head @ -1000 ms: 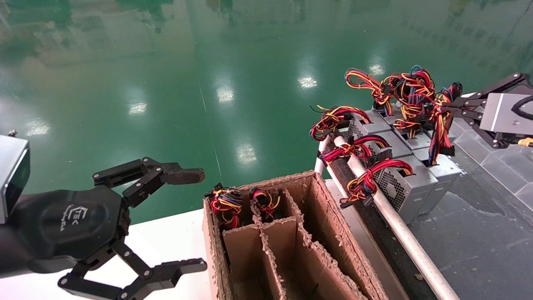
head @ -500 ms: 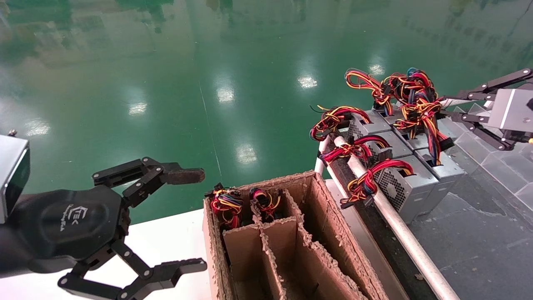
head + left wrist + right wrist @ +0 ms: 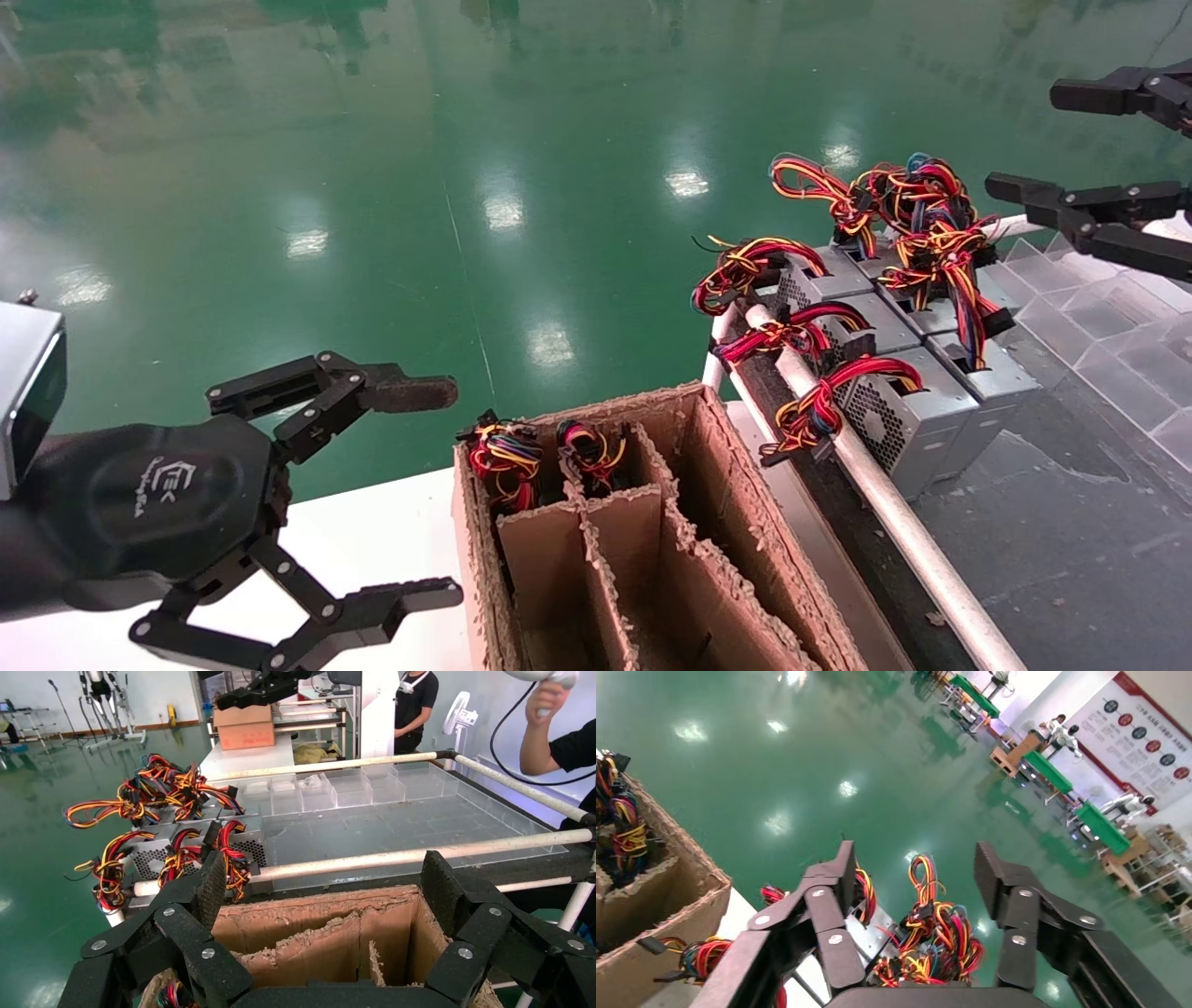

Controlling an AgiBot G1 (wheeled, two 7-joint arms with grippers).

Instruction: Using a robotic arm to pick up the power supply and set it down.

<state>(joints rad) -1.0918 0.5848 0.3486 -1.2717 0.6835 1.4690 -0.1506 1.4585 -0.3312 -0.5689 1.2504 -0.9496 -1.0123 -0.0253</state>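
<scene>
Green glossy floor lies behind a bench rack (image 3: pixel 894 522) carrying the supplies (image 3: pixel 917 415). Right jaws (image 3: pixel 1043 144) are half open, empty, above and beyond the farthest supply's wires (image 3: pixel 917 210). Left jaws (image 3: pixel 438 494), also spread and empty, sit parked beside the box (image 3: pixel 745 522), well apart from the rack. Each supply looks heavy, rigid and smooth-sided; grasp the metal case, not the floppy wires.

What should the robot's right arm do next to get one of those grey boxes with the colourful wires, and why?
Probably lower the right tool toward the farthest power supply in the row. The tool is open, holds nothing and hangs above and beside the wire bundles, not touching any box. The left tool is open near the cardboard box and looks idle.
</scene>
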